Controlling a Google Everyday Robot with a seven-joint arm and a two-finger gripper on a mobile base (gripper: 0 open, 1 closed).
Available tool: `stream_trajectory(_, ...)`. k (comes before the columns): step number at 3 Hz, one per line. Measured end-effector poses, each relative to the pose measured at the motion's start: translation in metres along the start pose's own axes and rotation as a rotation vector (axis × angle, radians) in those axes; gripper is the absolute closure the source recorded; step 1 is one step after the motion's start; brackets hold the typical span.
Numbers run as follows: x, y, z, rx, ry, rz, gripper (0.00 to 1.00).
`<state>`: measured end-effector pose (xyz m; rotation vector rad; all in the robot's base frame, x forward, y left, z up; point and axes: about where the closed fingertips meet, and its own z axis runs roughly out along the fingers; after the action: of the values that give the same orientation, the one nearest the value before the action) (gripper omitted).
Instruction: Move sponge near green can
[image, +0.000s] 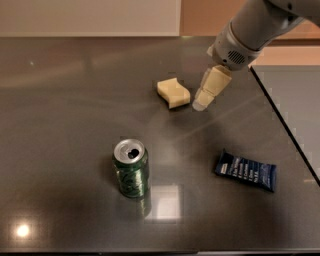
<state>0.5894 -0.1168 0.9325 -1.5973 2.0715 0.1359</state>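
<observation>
claw (201, 103) just right of sponge (173, 93), open | green can (131, 169) near-left, well apart | blue wrapper (246, 171) near-right

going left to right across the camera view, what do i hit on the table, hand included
green can → sponge → hand, just right of the sponge → dark blue snack wrapper

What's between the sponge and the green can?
Camera view: only bare dark tabletop between pale yellow foam sponge and dark green can; cream pincer hovers beside the sponge.
</observation>
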Motion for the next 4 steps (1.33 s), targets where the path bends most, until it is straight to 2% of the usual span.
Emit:
stream_trajectory(1, -0.015, -0.013, 0.030, -0.018, -0.018, 0.010, 0.00)
stream_trajectory(3, -0.029, -0.024, 0.081, -0.060, 0.016, 0.011, 0.00)
stream_trajectory(4, -0.027, -0.025, 0.107, -0.086, 0.057, 0.015, 0.00)
